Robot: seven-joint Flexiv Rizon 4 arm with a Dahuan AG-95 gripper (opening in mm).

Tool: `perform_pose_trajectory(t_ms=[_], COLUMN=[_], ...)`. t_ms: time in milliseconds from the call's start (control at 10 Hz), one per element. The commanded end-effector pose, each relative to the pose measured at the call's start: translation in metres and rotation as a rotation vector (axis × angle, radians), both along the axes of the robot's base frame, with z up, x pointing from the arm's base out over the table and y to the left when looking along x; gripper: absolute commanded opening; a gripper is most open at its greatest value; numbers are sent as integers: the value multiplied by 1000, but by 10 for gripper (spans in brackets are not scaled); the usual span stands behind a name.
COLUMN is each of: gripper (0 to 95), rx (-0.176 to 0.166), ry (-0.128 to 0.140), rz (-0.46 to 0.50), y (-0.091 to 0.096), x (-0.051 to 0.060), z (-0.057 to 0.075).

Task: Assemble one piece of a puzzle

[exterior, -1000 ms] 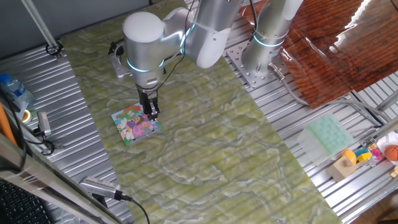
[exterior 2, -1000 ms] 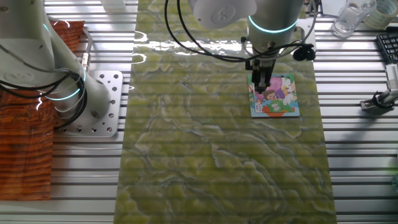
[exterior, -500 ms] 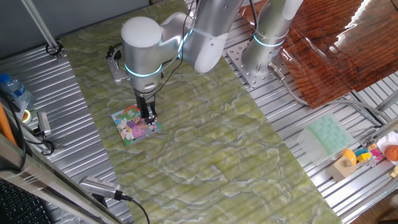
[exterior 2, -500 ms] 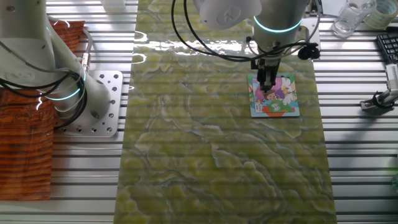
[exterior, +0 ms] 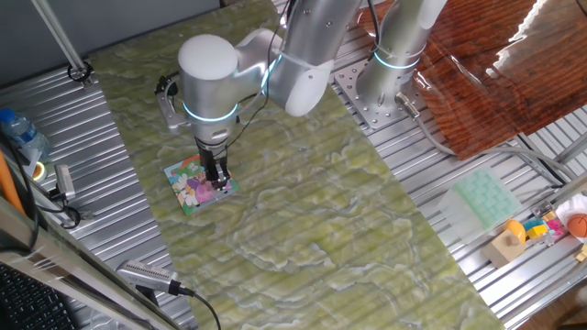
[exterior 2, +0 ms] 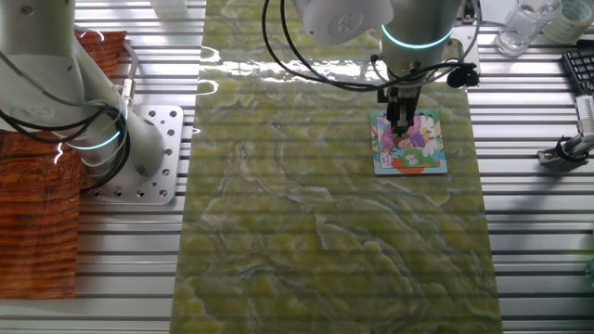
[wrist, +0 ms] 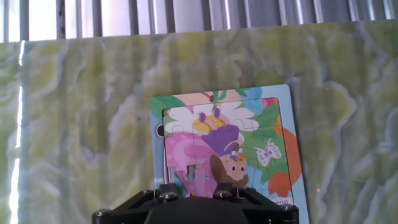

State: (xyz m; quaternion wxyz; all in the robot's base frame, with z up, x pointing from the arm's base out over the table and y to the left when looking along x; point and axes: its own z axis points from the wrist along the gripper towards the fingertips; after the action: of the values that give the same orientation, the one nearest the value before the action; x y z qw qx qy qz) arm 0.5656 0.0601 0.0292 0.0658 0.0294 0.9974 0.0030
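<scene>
The puzzle (exterior: 193,185) (exterior 2: 425,148) (wrist: 264,146), a small square with a blue edge and a pink, green and yellow cartoon, lies flat on the green marbled mat (exterior: 312,211). My gripper (exterior: 219,181) (exterior 2: 401,137) points straight down over its pink middle, fingers partly open, tips at or just above the picture. The piece is too small to make out between the tips. In the hand view only the gripper's black body (wrist: 196,210) shows, covering the puzzle's near edge; a small pale notch (wrist: 186,174) sits in the pink area just ahead of it.
A second arm's base (exterior: 385,92) (exterior 2: 139,153) stands beside the mat. A reddish-brown cloth (exterior: 495,64) lies behind it. A pale green moulded tray (exterior: 483,200) and small toys (exterior: 541,229) sit on the slatted table, as do a bottle (exterior: 18,133) and a hand tool (exterior: 151,275).
The gripper has shifted a little across the puzzle, from near its edge toward its middle, and sits slightly lower. The puzzle has stayed in place.
</scene>
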Motion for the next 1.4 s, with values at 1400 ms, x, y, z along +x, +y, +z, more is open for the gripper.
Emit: perform_pose_trajectory(t_ms=[1400], gripper=[0], rx=[-3], ry=[16], rz=[23], y=[10], x=[2], z=[-17])
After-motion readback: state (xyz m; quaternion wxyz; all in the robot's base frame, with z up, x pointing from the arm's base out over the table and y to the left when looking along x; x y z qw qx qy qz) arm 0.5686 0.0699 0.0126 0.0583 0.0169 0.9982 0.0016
